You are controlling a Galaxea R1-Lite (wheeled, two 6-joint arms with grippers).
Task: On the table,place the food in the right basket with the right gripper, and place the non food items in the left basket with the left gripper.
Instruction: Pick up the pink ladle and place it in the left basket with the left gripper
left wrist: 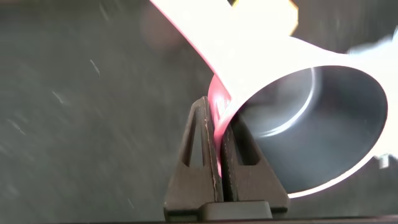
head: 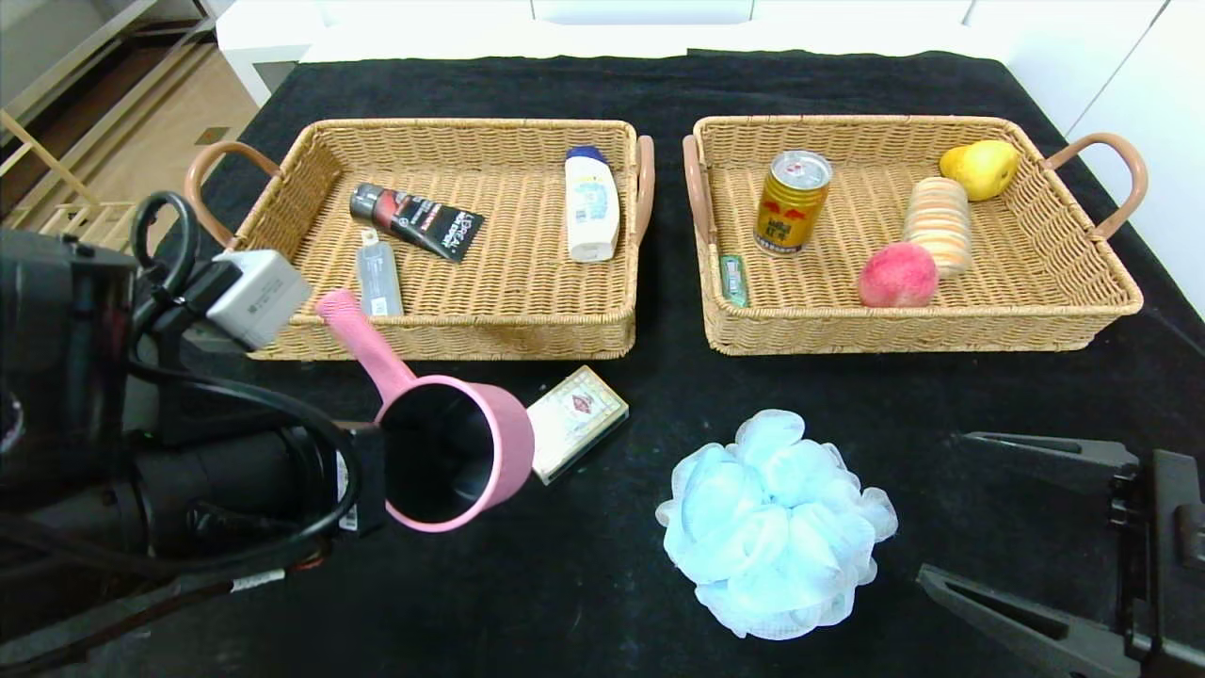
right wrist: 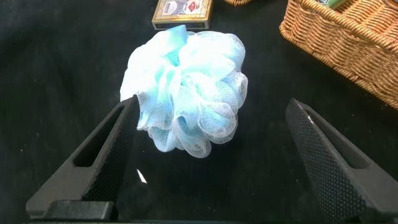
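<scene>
On the black desk (head: 602, 584), the left end effector (left wrist: 219, 134) grips the pink scoop (head: 442, 443) by its rim, next needing carriage to the left basket (head: 452, 334), while the right end effector (head: 1026, 527) rests spread wide at near right.

Pink plastic ladle cup with long handle (head: 442, 443) lifted, tilted, rim pinched by left gripper fingers (left wrist: 205, 158). Flat playing-card box (head: 574, 421) and fluffy light-blue mesh bath sponge (head: 774, 523) on counter before baskets.

Black cloth-covered table (head: 584, 603), white cabinets (head: 659, 19) behind, wooden floor (head: 151, 132) and shelving (head: 56, 179) at left
</scene>
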